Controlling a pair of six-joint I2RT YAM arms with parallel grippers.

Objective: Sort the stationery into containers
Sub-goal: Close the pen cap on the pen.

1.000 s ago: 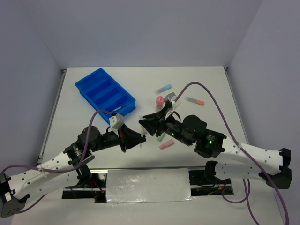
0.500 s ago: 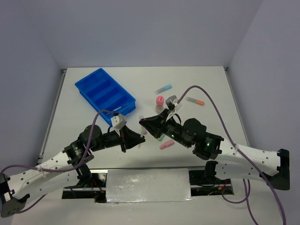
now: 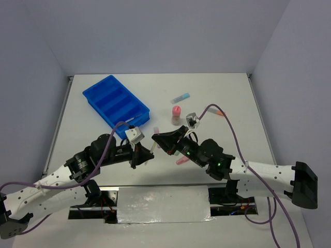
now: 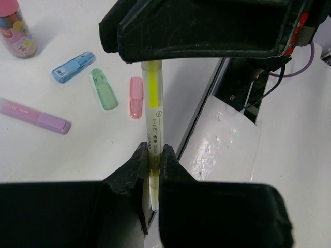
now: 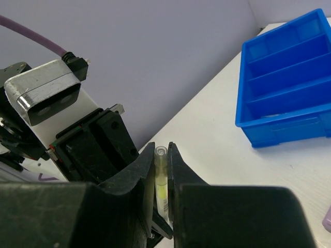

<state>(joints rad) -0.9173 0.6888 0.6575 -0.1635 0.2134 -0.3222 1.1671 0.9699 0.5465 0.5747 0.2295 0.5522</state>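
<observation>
One yellow highlighter (image 4: 154,103) tight in left pincer (image 4: 153,153) and right pincer (image 5: 161,157), unclear overhead.

Robotics lab test cell: white table (image 3: 227,88) boxed by plain pale walls (image 3: 155,31); left arm (image 3: 57,181), right arm (image 3: 261,173) bolted at near edge; purple cable (image 3: 211,106) trailing.

Two arms over a white surface (image 3: 227,88) | left hand (image 3: 148,156) and right hand (image 3: 154,139) meet tip to tip near its front middle | blue four-compartment tray (image 3: 116,106) far left | pink-capped bottle (image 3: 176,114) upright mid-surface, blue stick (image 3: 180,96) beyond it, pink stick (image 3: 182,160) beside right arm
</observation>
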